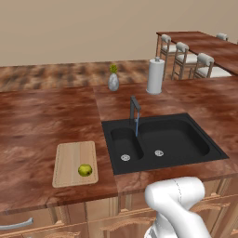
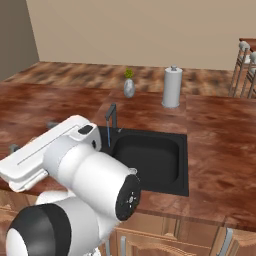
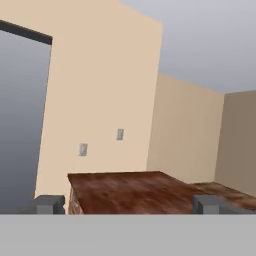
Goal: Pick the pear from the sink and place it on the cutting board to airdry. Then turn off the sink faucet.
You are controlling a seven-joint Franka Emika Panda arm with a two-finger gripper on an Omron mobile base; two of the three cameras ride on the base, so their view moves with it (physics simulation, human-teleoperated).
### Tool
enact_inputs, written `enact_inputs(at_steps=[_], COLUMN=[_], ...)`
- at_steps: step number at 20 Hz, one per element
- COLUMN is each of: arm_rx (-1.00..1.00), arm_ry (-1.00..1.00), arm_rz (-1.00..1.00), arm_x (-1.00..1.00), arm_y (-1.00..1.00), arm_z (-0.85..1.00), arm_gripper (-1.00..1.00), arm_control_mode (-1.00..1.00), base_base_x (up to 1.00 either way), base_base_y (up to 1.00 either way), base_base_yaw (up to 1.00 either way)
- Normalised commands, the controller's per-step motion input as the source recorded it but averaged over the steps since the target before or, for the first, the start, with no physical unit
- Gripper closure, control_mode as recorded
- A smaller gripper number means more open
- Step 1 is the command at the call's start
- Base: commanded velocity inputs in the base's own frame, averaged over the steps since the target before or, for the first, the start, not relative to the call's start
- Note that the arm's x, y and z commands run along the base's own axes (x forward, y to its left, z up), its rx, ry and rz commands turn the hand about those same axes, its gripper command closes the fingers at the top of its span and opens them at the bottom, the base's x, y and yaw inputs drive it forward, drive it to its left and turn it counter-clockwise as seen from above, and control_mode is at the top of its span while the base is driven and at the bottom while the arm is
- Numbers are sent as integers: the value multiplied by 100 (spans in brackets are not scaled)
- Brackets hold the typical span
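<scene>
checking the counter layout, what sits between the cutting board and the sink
Just bare reddish counter in the left base view. The pear sits on the cutting board, near its sink-side edge, and the sink starts just past that strip.

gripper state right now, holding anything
Gripper: open, holding nothing; the pear lies on the cutting board.

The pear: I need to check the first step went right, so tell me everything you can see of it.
The pear is a small, roundish yellow-green fruit with a darker shaded side, smooth-skinned and whole. It rests on the light wooden cutting board, near the board's front right corner, on the counter left of the black sink. Only the board touches it. No stem is clear enough to make out.
</scene>
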Motion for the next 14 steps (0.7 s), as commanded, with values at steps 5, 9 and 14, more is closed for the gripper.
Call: enact_inputs(at_steps=[5,9,14], arm_rx=[0,0,0], arm_ry=[-7,-8,-13], arm_rz=[12,11,6], arm_x=[19,37,28], arm_y=[-1,0,0], arm_z=[-33,-28,-28], arm_gripper=[-100,-100,-100], arm_control_mode=[-100,-100,-100], base_base_x=[0,0,0], base_base_y=[0,0,0], base_base_yaw=[0,0,0])
